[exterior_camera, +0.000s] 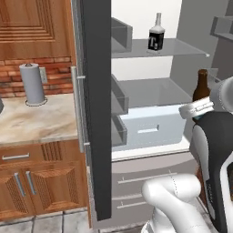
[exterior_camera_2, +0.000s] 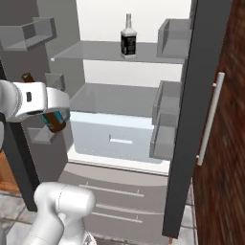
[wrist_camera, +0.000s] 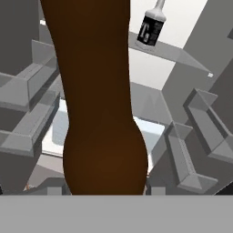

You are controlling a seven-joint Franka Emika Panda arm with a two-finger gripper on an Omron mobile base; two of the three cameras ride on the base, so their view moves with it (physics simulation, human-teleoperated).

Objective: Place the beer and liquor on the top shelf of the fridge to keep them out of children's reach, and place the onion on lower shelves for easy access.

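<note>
Beer (wrist_camera: 98,104) is gripped in the gripper (exterior_camera_2: 53,118) before the open fridge (exterior_camera_2: 184,119); liquor (exterior_camera: 156,38) is stood on the top shelf (exterior_camera: 182,49).

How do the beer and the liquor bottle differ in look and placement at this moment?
The beer is slim, dark brown and long-necked; the liquor is squat and clear with a short white neck and a black label. The liquor stands upright on the top shelf of the open fridge; the beer is not shelved yet, held in the end effector out in front of the fridge, lower than that shelf. Both are bottles.
</note>
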